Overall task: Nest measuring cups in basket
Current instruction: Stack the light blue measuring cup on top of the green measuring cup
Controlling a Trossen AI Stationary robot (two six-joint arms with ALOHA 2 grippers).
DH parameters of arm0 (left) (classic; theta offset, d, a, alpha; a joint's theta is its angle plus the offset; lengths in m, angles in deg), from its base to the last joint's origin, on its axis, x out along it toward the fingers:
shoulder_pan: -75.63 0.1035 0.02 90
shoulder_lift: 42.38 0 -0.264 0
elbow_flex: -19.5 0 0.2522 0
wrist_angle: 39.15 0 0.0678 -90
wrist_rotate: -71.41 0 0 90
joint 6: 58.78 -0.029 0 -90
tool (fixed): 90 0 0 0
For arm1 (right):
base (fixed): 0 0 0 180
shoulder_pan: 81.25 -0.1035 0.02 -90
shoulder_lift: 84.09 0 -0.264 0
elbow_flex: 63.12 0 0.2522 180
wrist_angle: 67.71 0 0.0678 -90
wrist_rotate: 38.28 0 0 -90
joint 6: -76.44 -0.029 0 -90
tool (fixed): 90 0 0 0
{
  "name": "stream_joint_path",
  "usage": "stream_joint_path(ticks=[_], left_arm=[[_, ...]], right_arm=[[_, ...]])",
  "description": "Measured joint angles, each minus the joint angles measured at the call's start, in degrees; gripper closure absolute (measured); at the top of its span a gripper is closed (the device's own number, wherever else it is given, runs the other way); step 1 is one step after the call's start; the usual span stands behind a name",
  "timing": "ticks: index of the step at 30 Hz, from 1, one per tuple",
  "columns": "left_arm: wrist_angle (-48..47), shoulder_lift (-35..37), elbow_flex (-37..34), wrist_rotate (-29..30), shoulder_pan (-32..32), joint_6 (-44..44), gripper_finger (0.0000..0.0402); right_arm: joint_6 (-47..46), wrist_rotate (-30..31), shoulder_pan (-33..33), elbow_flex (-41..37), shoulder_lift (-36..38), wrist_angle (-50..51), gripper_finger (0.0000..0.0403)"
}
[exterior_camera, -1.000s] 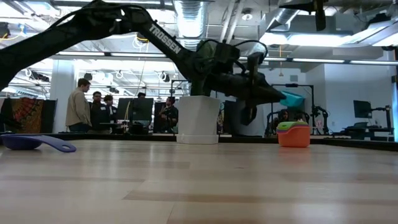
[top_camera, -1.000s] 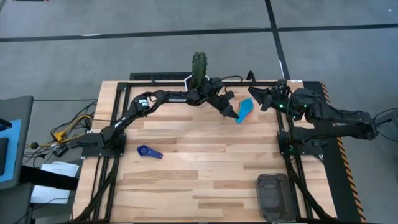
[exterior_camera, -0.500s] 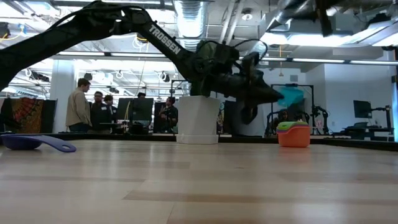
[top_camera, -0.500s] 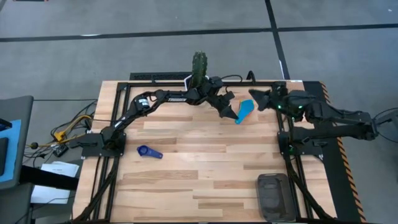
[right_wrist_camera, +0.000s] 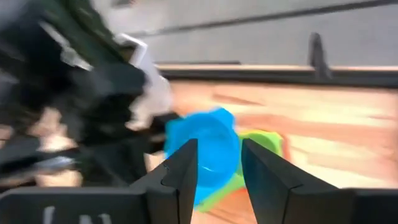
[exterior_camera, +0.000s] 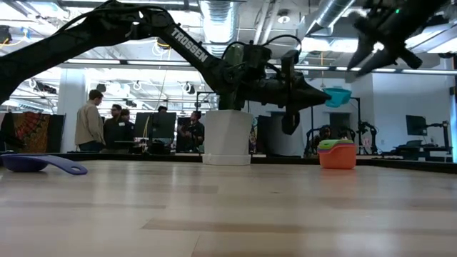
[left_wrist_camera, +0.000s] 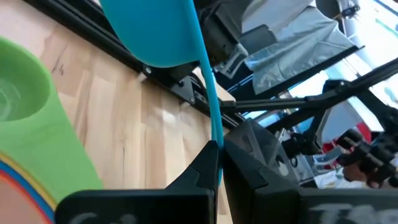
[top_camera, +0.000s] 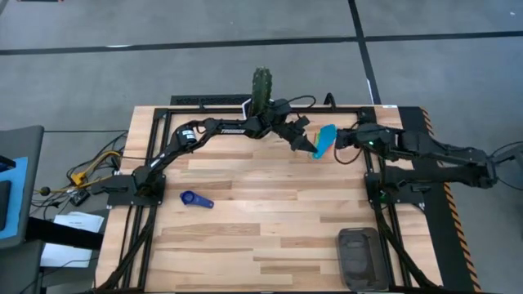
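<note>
Up at the far edge of the table, just right of the cactus pot [top_camera: 260,96], the left gripper [top_camera: 311,147] is pinched tight on the flat handle of the light blue measuring cup [top_camera: 326,140], holding it up in the air with the bowl pointing toward the right arm. In the low view that cup [exterior_camera: 337,96] hangs above a nested stack of cups [exterior_camera: 337,153] sitting on the table, green one on top with orange under it. The right gripper [top_camera: 340,140] is right next to the light blue cup, fingers spread apart with nothing in them, and its wrist view looks straight at the cup's bowl [right_wrist_camera: 205,152]. A dark blue cup [top_camera: 196,199] lies alone on the left side of the table. The dark grey basket [top_camera: 359,258] sits at the near right corner, well apart from all of this.
</note>
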Motion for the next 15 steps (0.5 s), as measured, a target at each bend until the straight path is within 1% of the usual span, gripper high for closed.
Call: stream_joint_path(ticks=[6, 8, 11, 15], left_arm=[[0.2, 0.0, 0.0, 0.5, 0.0, 1.8, 0.0401], [0.1, 0.0, 0.0, 0.5, 0.0, 1.8, 0.0401], [0.2, 0.0, 0.0, 0.4, 0.0, 2.0, 0.0401], [0.1, 0.0, 0.0, 0.1, 0.0, 2.3, 0.0401]], right_arm=[[4.7, -10.4, 8.4, 0.0, -4.8, 1.0, 0.0237], [6.1, -11.9, 10.7, 0.0, -6.2, 1.0, 0.0237], [8.6, -14.8, 14.1, 0.0, -7.7, 0.3, 0.0243], [11.1, -22.3, 18.2, 0.0, -8.2, -1.9, 0.0258]])
